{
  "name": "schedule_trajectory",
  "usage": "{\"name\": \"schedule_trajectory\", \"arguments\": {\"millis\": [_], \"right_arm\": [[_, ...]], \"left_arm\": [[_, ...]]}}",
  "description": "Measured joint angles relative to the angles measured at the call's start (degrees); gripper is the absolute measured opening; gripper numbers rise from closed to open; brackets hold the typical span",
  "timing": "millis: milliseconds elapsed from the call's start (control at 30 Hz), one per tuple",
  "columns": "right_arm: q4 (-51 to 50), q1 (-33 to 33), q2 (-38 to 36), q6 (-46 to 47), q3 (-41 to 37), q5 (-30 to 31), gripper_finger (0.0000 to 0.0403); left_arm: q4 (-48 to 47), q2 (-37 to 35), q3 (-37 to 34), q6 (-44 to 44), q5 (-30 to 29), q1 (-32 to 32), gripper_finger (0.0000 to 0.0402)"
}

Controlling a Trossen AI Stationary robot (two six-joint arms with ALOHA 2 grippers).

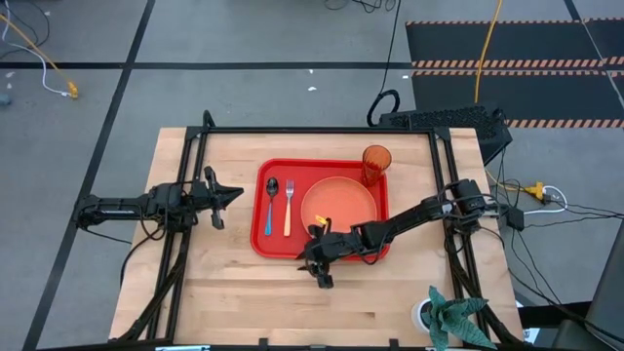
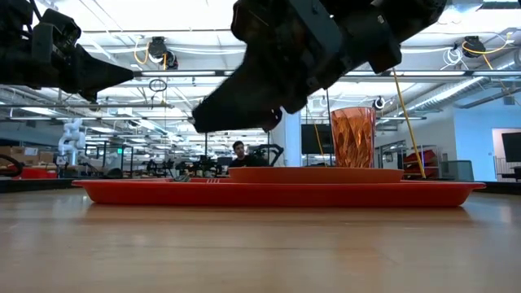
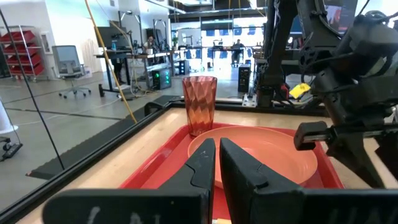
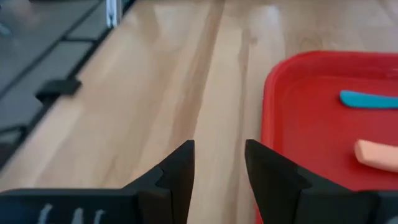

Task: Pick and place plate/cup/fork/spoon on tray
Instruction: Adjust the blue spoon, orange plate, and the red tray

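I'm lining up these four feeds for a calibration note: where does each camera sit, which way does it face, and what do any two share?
High view: overhead, looking straight down on the red tray, both arms showing.
Low view: at tabletop height, looking level across the tray rim into the room; arms hang from above.
Left wrist view: on the left arm, facing the cup and plate past the shut left gripper.
Right wrist view: on the right arm, facing the tray corner past the open right gripper.
Shared: high and low views both show the cup.
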Motion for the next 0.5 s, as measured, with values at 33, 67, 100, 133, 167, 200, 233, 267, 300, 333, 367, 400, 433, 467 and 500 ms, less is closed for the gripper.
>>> {"name": "schedule_trajectory", "arguments": {"millis": [33,67,100,133,167,200,233,267,300,333,367,400,433,467,500], "right_arm": [[0.8,0.0,0.0,0.8,0.0,0.0,0.0137],[1.7,0.0,0.0,1.7,0.0,0.0,0.0137],[2.4,0.0,0.0,2.4,0.0,0.0,0.0137],[3.0,0.0,0.0,2.9,0.0,0.0,0.0137],[3.4,0.0,0.0,3.4,0.0,0.0,0.0137],[3.6,0.0,0.0,3.5,0.0,0.0,0.0137],[3.5,0.0,0.0,3.5,0.0,0.0,0.0137],[3.5,0.0,0.0,3.5,0.0,0.0,0.0137],[3.5,0.0,0.0,3.5,0.0,0.0,0.0137],[3.5,0.0,0.0,3.4,0.0,0.0,0.0137],[3.5,0.0,0.0,3.4,0.0,0.0,0.0137],[3.5,0.0,0.0,3.4,0.0,0.0,0.0137],[3.5,0.0,0.0,3.4,0.0,0.0,0.0137],[3.5,0.0,0.0,3.4,0.0,-0.1,0.0137],[3.5,0.0,0.0,3.4,0.0,-0.1,0.0137]], "left_arm": [[0.0,0.0,0.0,0.0,0.0,0.0,0.0028],[0.0,0.0,0.0,0.0,0.0,0.0,0.0028],[0.0,0.0,0.0,0.0,0.0,0.0,0.0028],[0.0,0.0,0.0,0.0,0.0,0.0,0.0028],[0.0,0.0,0.0,0.0,0.0,0.0,0.0028],[0.0,0.0,0.0,0.0,0.0,0.0,0.0028],[0.0,0.0,0.0,0.0,0.0,0.0,0.0028],[0.0,0.0,0.0,0.0,0.0,0.0,0.0028],[0.0,0.0,0.0,0.0,0.0,0.0,0.0028],[0.0,0.0,0.0,0.0,0.0,0.0,0.0028],[0.0,0.0,0.0,0.0,0.0,0.0,0.0028],[0.0,0.0,0.0,0.0,0.0,0.0,0.0028],[0.0,0.0,0.0,0.0,0.0,0.0,0.0028],[0.0,0.0,0.0,0.0,0.0,0.0,0.0028],[0.0,0.0,0.0,0.0,0.0,0.0,0.0028]]}}
